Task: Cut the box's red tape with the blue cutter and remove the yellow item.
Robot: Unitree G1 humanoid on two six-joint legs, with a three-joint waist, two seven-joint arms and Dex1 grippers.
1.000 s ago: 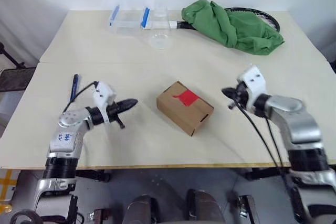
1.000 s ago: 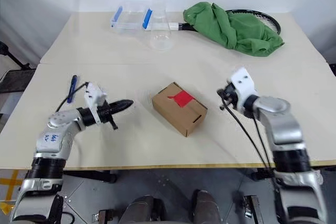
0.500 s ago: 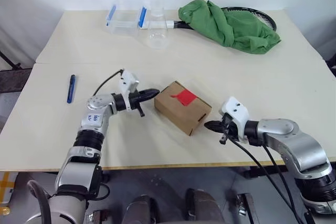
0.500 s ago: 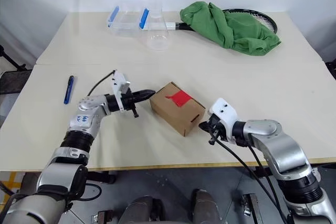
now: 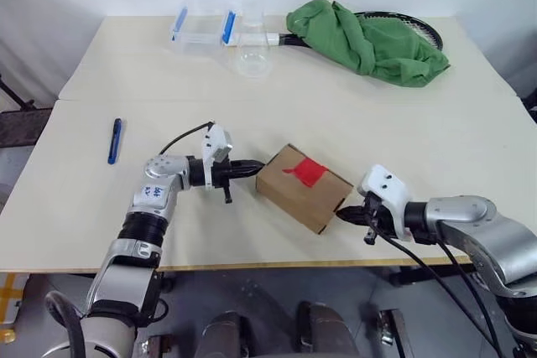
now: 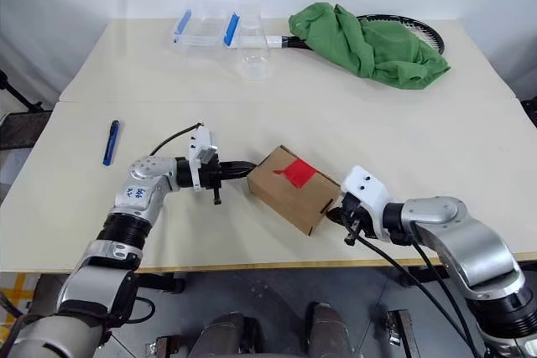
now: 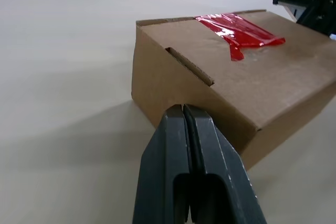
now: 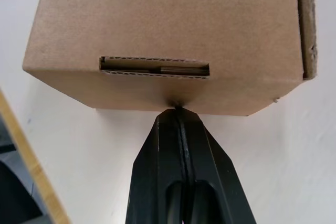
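The brown cardboard box (image 5: 304, 189) lies closed near the table's front middle, with the red tape (image 5: 304, 172) on its top face. My left gripper (image 5: 257, 164) is shut, and its tip presses the box's left end (image 7: 173, 77) just below a flap slit. My right gripper (image 5: 341, 215) is also shut and touches the opposite end (image 8: 168, 30), under a slot in the cardboard. The blue cutter (image 5: 114, 140) lies on the table far to the left, apart from both grippers. The yellow item is hidden.
A clear container with blue clips (image 5: 204, 26) and a clear flask (image 5: 252, 58) stand at the back left. A green cloth (image 5: 369, 39) covers a racket (image 5: 419, 29) at the back right. The table's front edge (image 5: 277, 266) runs close to my right gripper.
Both grippers have closed in on the box, the left from the left and the right from the right. The box has slid and turned a little toward the front right.
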